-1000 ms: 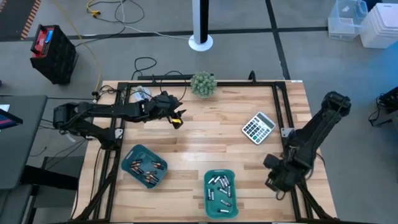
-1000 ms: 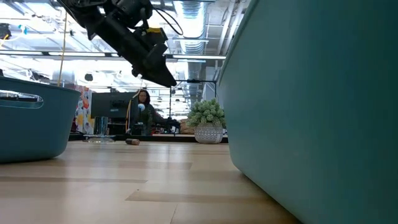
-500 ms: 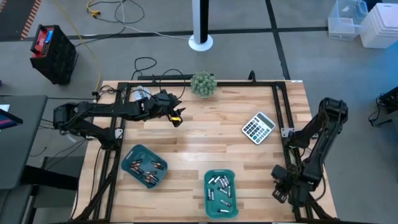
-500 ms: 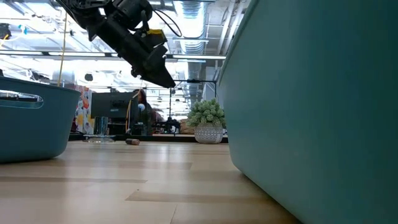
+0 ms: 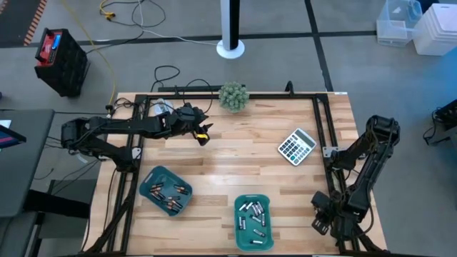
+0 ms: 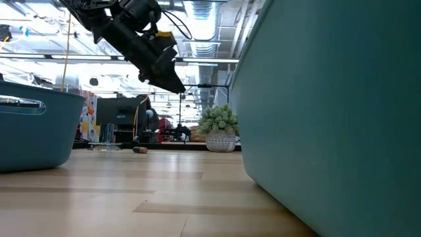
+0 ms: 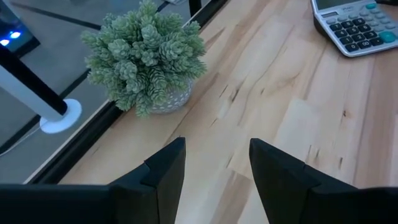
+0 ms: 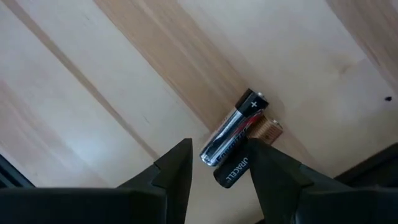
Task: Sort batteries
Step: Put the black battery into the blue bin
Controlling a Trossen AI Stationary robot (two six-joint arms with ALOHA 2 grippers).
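Observation:
A dark battery with a coppery end and a silver-and-black one lie side by side on the wood near the table's near right corner. My right gripper (image 8: 217, 146) hovers over them, open, one finger on each side; I see no touch. From above, that gripper (image 5: 323, 220) hides them. The left teal tray (image 5: 151, 178) holds dark cells (image 5: 171, 191). The right teal tray (image 5: 251, 243) holds silvery cells (image 5: 253, 214). My left gripper (image 5: 203, 135) hangs open in the air over the far left part of the table, (image 7: 217, 142) pointing toward the plant.
A grey calculator (image 5: 296, 145) lies on the right half. A small potted plant (image 5: 233, 96) stands at the far edge. A black frame rail (image 5: 325, 153) runs along the right side beside my right arm. Bare wood lies between the trays and the calculator.
My right arm has folded and swung its gripper toward the table's near right corner and down, mostly in the first half second. The left arm has kept almost still. A person in the room beyond the table has moved.

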